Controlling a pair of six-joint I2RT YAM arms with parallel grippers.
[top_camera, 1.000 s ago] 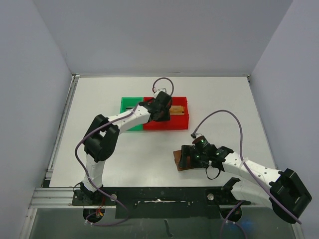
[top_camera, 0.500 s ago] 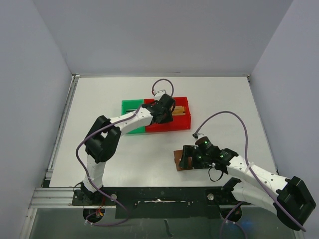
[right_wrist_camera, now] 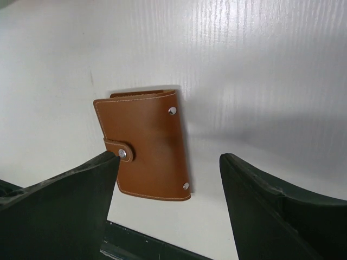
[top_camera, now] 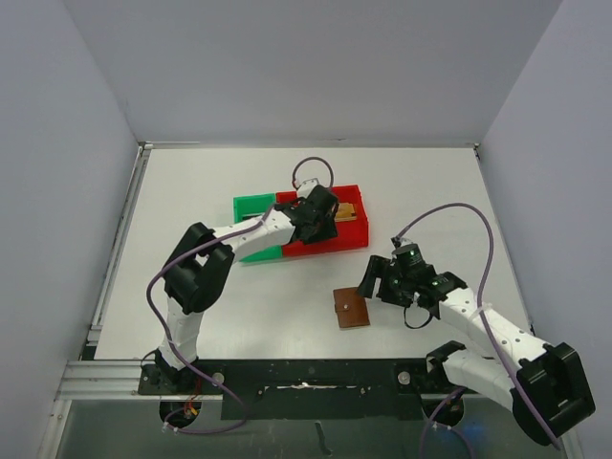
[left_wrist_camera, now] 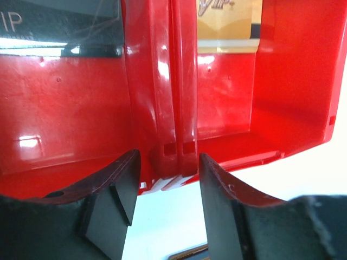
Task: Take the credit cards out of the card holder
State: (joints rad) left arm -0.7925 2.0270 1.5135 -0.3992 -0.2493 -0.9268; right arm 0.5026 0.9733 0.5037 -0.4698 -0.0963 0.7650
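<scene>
Your R gripper (right_wrist_camera: 169, 160): wide open, empty; card holder (right_wrist_camera: 143, 143) snapped shut, flat on table (right_wrist_camera: 260, 65) just ahead. Your L gripper (left_wrist_camera: 168, 162): open, straddling red bin (left_wrist_camera: 282, 81) divider, nothing held.

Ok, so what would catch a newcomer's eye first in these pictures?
The bright red bin at mid-table, joined to a green bin, stands out, with the open left gripper over its divider and a gold card and a dark card inside. Nearer the front edge, the brown card holder lies snapped shut on the white table, the open right gripper aimed at it without touching.
</scene>
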